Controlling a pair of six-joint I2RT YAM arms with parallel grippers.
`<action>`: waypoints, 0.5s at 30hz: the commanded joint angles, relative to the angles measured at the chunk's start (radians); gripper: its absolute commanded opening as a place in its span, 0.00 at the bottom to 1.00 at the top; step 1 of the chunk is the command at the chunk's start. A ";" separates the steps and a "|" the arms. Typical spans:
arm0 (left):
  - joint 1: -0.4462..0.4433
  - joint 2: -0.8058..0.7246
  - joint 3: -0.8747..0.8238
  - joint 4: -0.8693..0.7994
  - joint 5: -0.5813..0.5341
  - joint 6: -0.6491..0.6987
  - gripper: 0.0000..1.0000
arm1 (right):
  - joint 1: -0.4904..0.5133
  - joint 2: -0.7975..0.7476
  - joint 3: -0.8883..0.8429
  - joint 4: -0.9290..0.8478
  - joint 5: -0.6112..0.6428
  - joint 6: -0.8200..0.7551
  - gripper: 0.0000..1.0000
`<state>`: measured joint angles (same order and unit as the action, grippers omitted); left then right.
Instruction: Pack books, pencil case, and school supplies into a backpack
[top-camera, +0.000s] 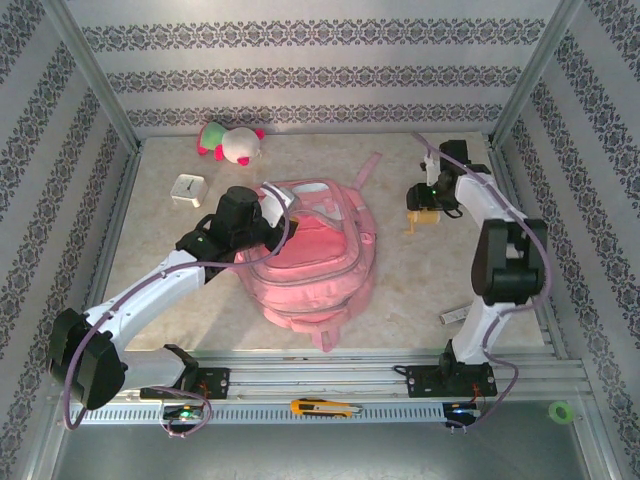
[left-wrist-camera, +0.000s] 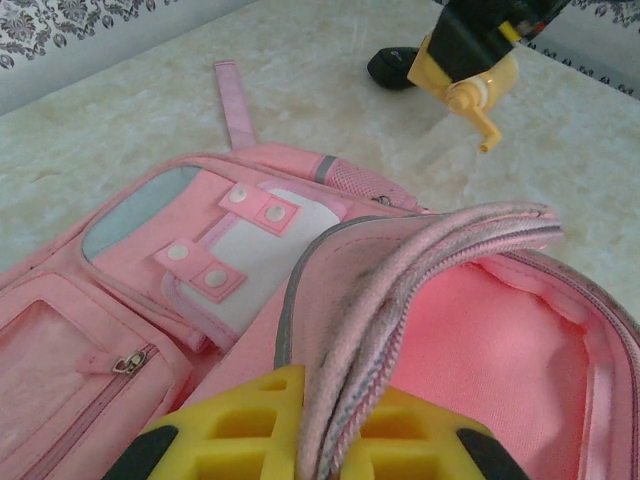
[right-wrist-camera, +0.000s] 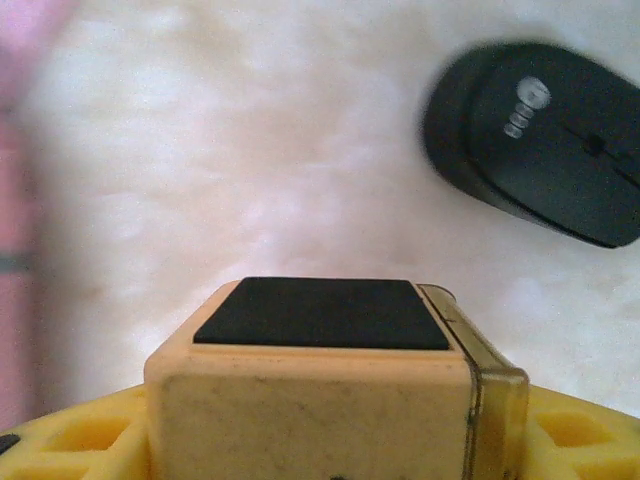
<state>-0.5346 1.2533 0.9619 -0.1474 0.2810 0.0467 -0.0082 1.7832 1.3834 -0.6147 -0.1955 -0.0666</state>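
Top external view: the pink backpack (top-camera: 320, 270) lies flat in the middle of the counter (top-camera: 400, 290). The left claw (top-camera: 268, 212) sits at its zipped rim. The right claw (top-camera: 424, 212) hangs over bare counter to the backpack's right, closed around a cream-yellow pencil sharpener (top-camera: 418, 222). A short grey-white bar (top-camera: 454, 316) lies near the right arm's base, well apart from the backpack. Left wrist view: the yellow fingers (left-wrist-camera: 230, 430) are pinched on the backpack's zipped rim, lifting it so the pink lining shows. The fabric looks soft and floppy, so I judge the mouth would sag shut if let go; the piped rim is the firm place to hold. Beyond it the sharpener shows a small crank hanging from it, near a black mouse (left-wrist-camera: 392, 68). Right wrist view: the sharpener, black on top, sits squarely between the claw's two fingers, with the mouse on the counter past it. It looks like hard, light plastic with smooth sides, likely to slip under a loose grip. The flat sides seem the right hold, and the crank could snag the rim. The mouse carries a small pale round mark and some dots, too blurred to read; I find no legible writing elsewhere.
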 joint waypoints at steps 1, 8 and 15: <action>0.018 -0.007 0.065 0.089 0.035 -0.077 0.02 | 0.088 -0.215 -0.066 -0.017 -0.186 -0.147 0.50; 0.033 0.001 0.055 0.129 0.096 -0.102 0.02 | 0.359 -0.571 -0.231 0.055 -0.320 -0.570 0.45; 0.035 0.007 0.053 0.156 0.161 -0.114 0.02 | 0.618 -0.565 -0.231 0.107 -0.209 -0.833 0.49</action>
<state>-0.5083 1.2667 0.9676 -0.1421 0.3729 -0.0261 0.5648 1.1721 1.1397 -0.5449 -0.4454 -0.7261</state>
